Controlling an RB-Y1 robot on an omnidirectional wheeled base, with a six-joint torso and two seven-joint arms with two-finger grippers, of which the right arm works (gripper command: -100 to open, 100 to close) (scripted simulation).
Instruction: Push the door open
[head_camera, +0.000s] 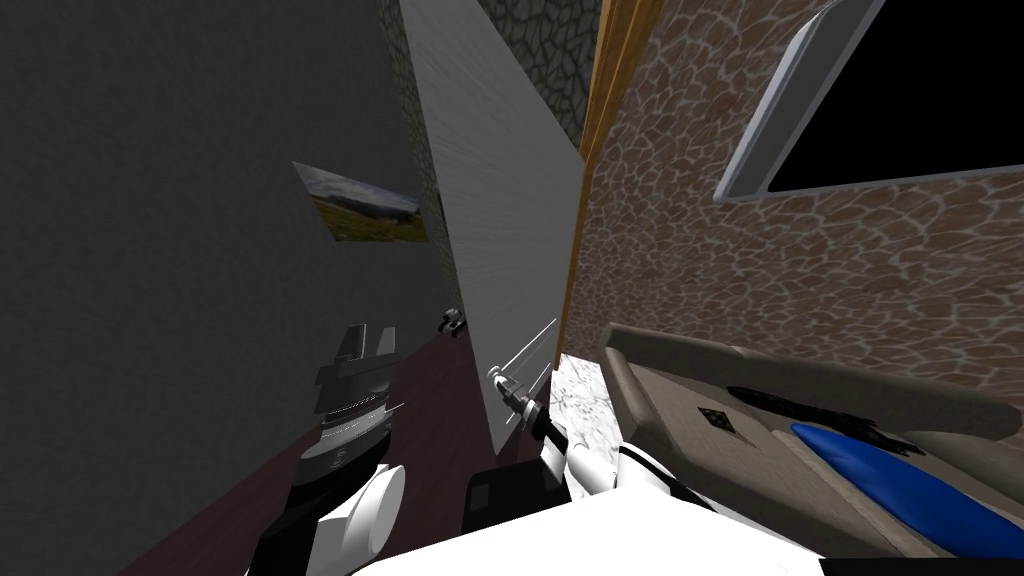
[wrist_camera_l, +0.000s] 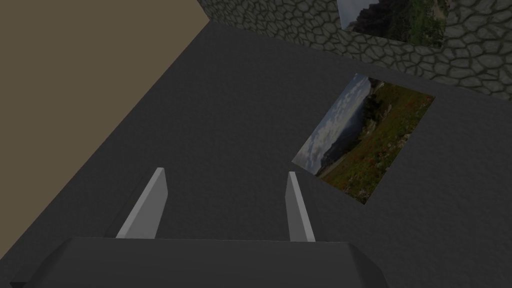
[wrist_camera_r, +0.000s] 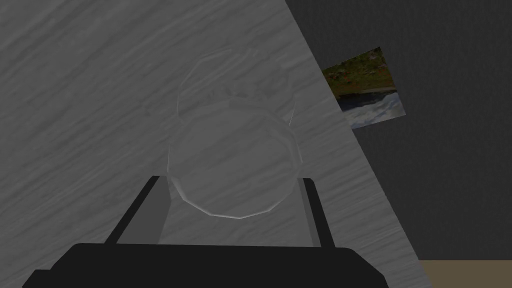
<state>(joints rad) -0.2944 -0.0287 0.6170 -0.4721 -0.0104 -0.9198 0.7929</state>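
straddling the knob (wrist_camera_r: 235, 160), the right gripper (wrist_camera_r: 231, 179) has its fingers spread wide, one at each side of it; whether they touch it i cannot tell. the knob sits on the grey door (head_camera: 500, 200), which stands at an angle to the wooden frame (head_camera: 600, 150) on its right. the left gripper (wrist_camera_l: 225, 171), fingers spread and holding nothing, is raised left of the door, facing a dark wall (head_camera: 150, 250).

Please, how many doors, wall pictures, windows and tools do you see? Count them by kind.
Door: 1
Wall pictures: 2, dark-wall picture, stone-wall picture
Window: 1
Tools: 0
Total: 4
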